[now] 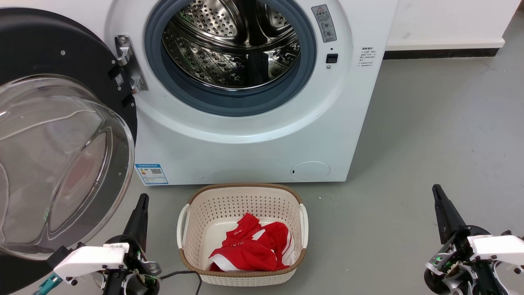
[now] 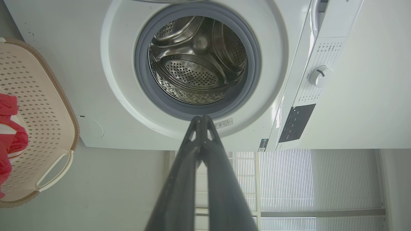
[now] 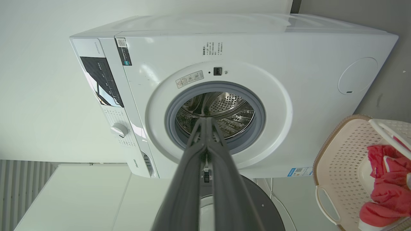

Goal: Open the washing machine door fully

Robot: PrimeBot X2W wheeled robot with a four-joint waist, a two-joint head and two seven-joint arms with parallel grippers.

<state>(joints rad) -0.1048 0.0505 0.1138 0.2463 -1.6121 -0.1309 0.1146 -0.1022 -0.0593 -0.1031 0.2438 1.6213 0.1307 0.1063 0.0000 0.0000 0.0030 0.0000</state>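
Observation:
The washing machine door (image 1: 61,135) stands swung wide to the left of the white machine (image 1: 254,143), its clear glass bowl bulging toward me and its black rim hinged at the metal bracket (image 1: 129,65). The steel drum mouth (image 1: 231,45) is uncovered. My left gripper (image 1: 141,200) is shut and empty at the lower left, just right of the door's lower edge and apart from it. My right gripper (image 1: 437,190) is shut and empty at the lower right, over the floor. In the right wrist view part of the door (image 3: 257,205) shows behind the shut fingers (image 3: 205,128).
A cream laundry basket (image 1: 241,196) holding a red and white garment (image 1: 251,246) sits on the grey floor directly before the machine, between my two grippers. A white wall and dark skirting run at the back right.

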